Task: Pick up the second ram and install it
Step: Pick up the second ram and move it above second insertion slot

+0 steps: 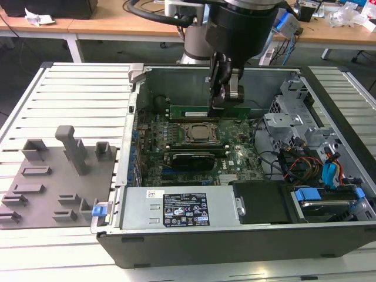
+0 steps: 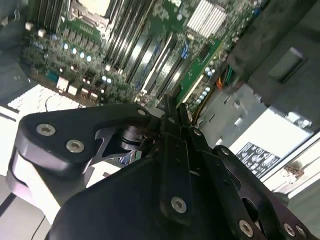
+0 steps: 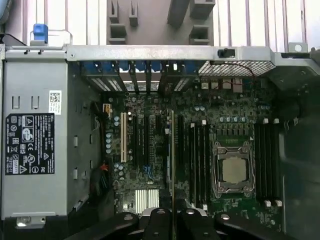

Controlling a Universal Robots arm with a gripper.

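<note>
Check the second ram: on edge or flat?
On edge: the second ram stands green face upright at the gripper in the exterior view, a thin line in the first wrist view.

Exterior view oblique, wrist views seemingly above motherboard [image 3: 235, 112]

case wall [image 3: 150, 52]: bare matt metal | holder blocks [image 1: 73, 147]: matt grey, probably plastic | second ram [image 1: 188, 111]: green circuit board

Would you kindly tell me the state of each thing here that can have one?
computer case: open, inside exposed.
processor socket: chip in place, no cooler on it.
second ram: on edge, gripped over the motherboard; seated or not, cannot tell.
end effector: shut on the second ram.
</note>
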